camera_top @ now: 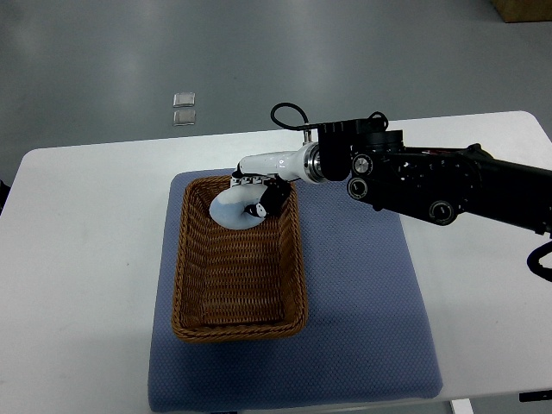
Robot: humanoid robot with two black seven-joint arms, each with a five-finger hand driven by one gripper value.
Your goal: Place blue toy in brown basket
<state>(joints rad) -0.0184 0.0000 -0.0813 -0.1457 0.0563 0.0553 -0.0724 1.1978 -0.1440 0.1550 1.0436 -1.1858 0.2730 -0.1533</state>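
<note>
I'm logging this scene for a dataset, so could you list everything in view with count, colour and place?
blue toy: one, pale blue, over the far end of the basket, in the right hand's grasp
basket: one, brown wicker, on the left part of the mat
mat: one, blue, centre of the table
table: one, white
small clear squares: two, on the grey floor beyond the table
cardboard box: one, brown, top right corner
right hand: one, white and black, on a black arm from the right

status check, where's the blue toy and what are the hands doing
Right robot hand shut on blue toy, over far end of brown basket. Toy not yet released. Left robot hand not in view. Basket interior clear, nothing in the way.
</note>
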